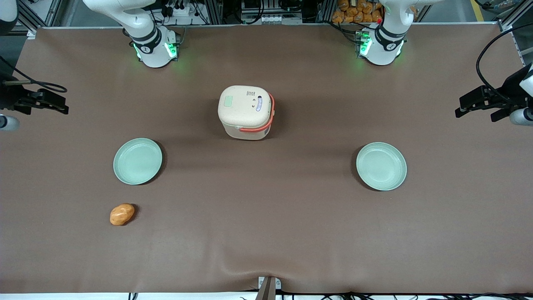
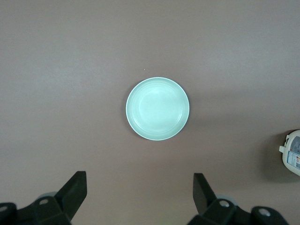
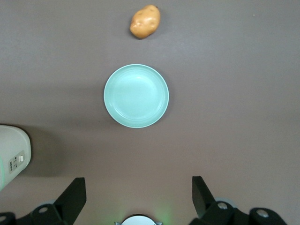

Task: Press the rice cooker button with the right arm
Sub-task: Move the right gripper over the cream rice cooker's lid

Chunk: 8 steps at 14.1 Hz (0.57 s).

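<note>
- Cooker: small cream rounded-square rice cooker [image 1: 246,111] with orange-red handle band, lid shut, mid-table.
- dark grey two-finger gripper [image 3: 138,194] hangs high over the pale green round plate [image 3: 136,95], jaws wide, holding nothing.

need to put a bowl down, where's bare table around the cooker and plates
Bare cloth lies between the rice cooker and each green plate, and along the whole strip nearest the front camera. The tightest spot is by the potato, near one plate. The gripper hangs open above that plate, toward the working arm's end.
</note>
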Motion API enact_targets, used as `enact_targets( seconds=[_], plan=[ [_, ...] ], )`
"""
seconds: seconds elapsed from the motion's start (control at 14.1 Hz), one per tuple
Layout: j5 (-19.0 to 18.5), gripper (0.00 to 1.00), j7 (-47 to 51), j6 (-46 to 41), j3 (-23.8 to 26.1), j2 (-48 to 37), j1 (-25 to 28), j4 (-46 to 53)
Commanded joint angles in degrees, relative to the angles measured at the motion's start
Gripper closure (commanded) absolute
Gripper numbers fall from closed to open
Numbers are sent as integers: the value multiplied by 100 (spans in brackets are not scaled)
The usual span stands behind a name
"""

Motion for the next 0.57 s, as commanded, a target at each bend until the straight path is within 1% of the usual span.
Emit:
enact_targets(
  seconds=[0.0,0.28,0.35,0.5],
  plan=[
    [-43,0,-67,-424,21,29,399,42],
    [-78,0,-5,-470,13,186,1312,51],
    [-148,0,4,-401,13,300,1575,51],
    [-70,0,13,-94,13,407,1945,42]
  ],
)
